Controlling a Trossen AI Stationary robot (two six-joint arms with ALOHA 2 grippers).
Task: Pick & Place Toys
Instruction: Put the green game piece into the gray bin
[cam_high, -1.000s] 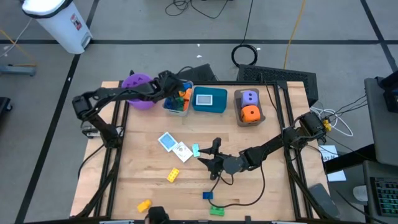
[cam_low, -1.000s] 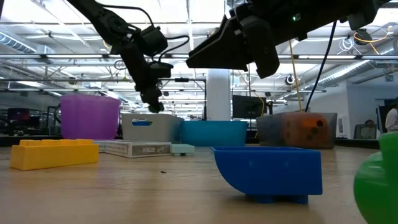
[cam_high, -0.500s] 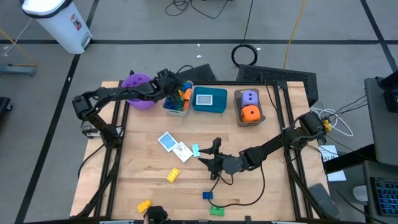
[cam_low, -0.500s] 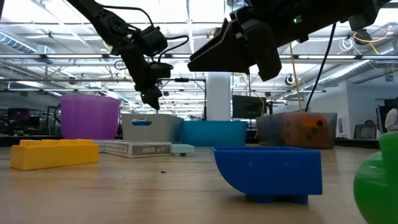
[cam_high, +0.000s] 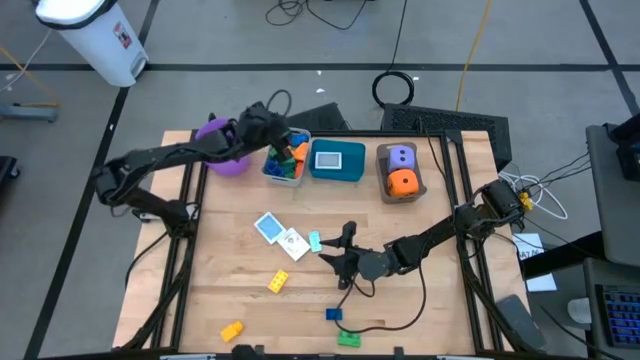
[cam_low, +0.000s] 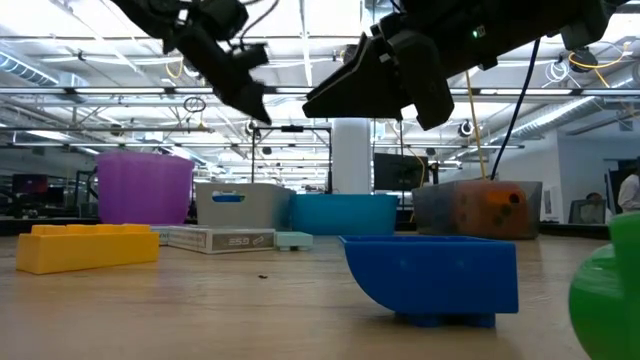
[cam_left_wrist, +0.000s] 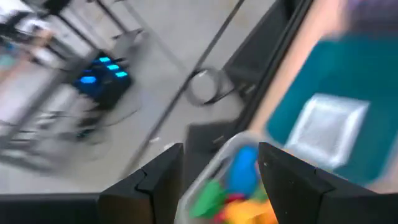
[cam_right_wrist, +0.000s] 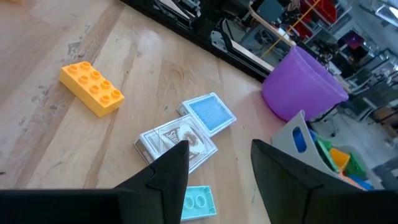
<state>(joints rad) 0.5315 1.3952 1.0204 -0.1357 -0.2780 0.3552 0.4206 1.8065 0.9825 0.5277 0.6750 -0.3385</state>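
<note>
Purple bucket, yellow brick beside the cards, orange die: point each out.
Purple bucket (cam_right_wrist: 303, 84), right wrist view, on its outer side wall.
Yellow brick (cam_right_wrist: 92, 89), right wrist view, on its studded top face.
Orange die (cam_high: 402, 182), high view, on its upper face.

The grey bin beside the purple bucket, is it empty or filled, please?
Filled: the grey bin holds coloured bricks, seen in the high view.
</note>
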